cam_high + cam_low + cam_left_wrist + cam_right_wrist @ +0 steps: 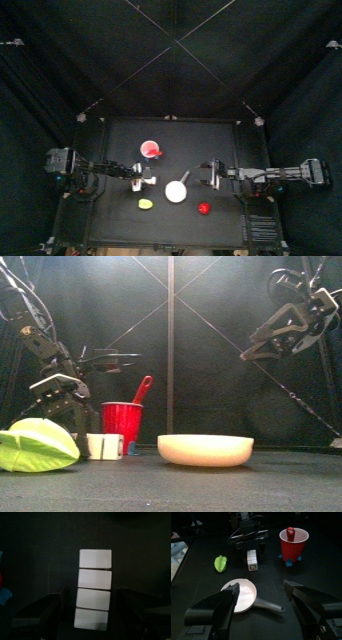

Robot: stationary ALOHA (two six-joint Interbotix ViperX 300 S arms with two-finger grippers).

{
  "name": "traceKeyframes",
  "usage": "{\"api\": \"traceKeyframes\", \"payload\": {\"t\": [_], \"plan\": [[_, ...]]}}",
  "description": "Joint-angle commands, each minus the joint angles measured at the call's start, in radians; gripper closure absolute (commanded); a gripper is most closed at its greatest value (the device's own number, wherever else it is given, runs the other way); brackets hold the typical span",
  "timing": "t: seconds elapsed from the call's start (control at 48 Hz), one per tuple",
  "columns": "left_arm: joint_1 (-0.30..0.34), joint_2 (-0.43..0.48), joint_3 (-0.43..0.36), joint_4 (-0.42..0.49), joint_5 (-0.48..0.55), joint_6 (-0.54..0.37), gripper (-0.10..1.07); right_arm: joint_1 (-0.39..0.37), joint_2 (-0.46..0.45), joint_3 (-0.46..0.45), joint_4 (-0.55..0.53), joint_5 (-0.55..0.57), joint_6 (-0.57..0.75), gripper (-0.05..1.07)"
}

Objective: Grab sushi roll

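Straddling the sushi roll (93,589), the left claw (93,614) stands spread wide, one jaw on either side of the white segmented block, gripping nothing. The roll lies on the tabletop (311,572) beside the red cup (294,540). The right claw (264,597) hangs open, raised, to the right of the white pan (243,596).

Front view: sushi roll (104,446) just right of green lump (38,445). Red cup (3,587) cut by left wrist picture's edge. Top view: roll visible as small white block.
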Motion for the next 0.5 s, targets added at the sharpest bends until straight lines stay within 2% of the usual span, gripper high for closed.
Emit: {"api": "traceKeyframes", "payload": {"t": [0.0,0.229,0.354,0.479], "plan": [[0.005,-0.011,-0.021,0.002,-0.003,0.002,0.08,0.002,-0.003,-0.008,0.002,-0.008,0.002,0.03],[0.002,-0.046,-0.034,0.021,0.035,0.002,0.30,0.002,-0.003,-0.008,0.002,-0.008,0.002,0.03],[-0.003,-0.084,-0.046,0.034,0.052,0.002,0.38,0.002,-0.003,-0.006,0.002,-0.008,0.002,0.03],[-0.006,-0.120,-0.044,0.040,0.048,0.000,0.42,0.002,-0.003,-0.006,0.002,-0.008,0.002,0.03]]}}
